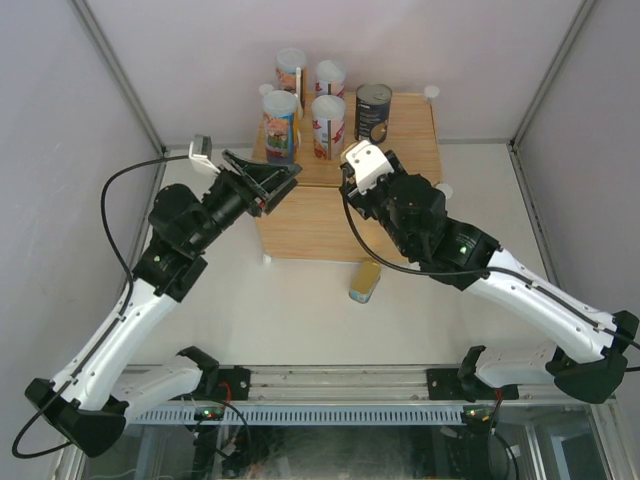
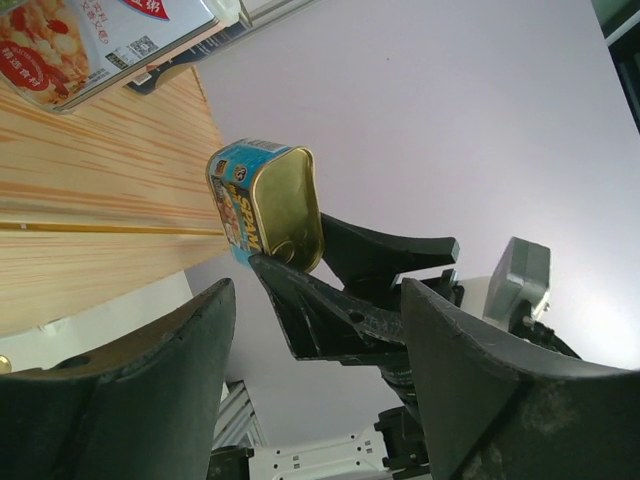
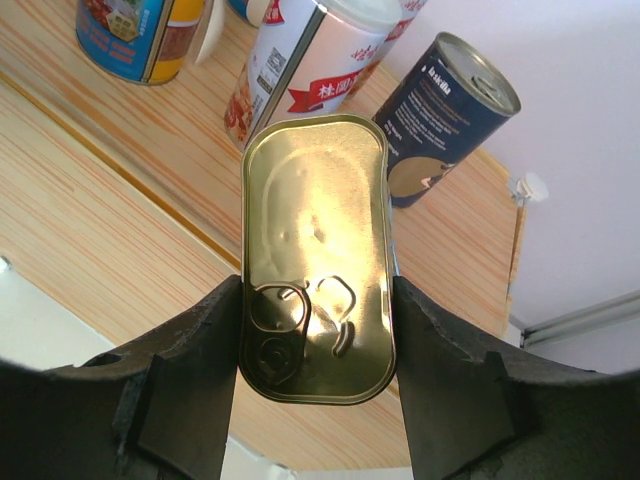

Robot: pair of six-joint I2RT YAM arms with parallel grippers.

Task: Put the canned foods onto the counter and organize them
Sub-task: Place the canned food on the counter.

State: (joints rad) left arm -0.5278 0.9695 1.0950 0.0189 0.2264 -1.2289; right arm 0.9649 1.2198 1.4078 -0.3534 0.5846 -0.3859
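On the wood-grain counter (image 1: 300,225) stand several tall white-lidded cans (image 1: 281,124) and a dark can (image 1: 373,110) at its back. My right gripper (image 3: 315,295) is shut on a flat gold tin (image 3: 315,250), gripped by its long sides above the counter top (image 3: 100,230). From above, that tin is hidden under the right gripper (image 1: 352,176). The left wrist view shows the same tin (image 2: 268,205), blue-labelled, at the counter's edge (image 2: 100,180). My left gripper (image 1: 285,185) hovers over the counter's front left, open and empty. A second gold tin (image 1: 365,281) rests on the table in front of the counter.
White round connectors (image 1: 432,92) mark the counter's corners. Grey walls close in the white table (image 1: 480,200) on three sides. The two grippers are close together over the counter's front half. The dark can (image 3: 445,110) and a red-and-white can (image 3: 300,70) stand just beyond the held tin.
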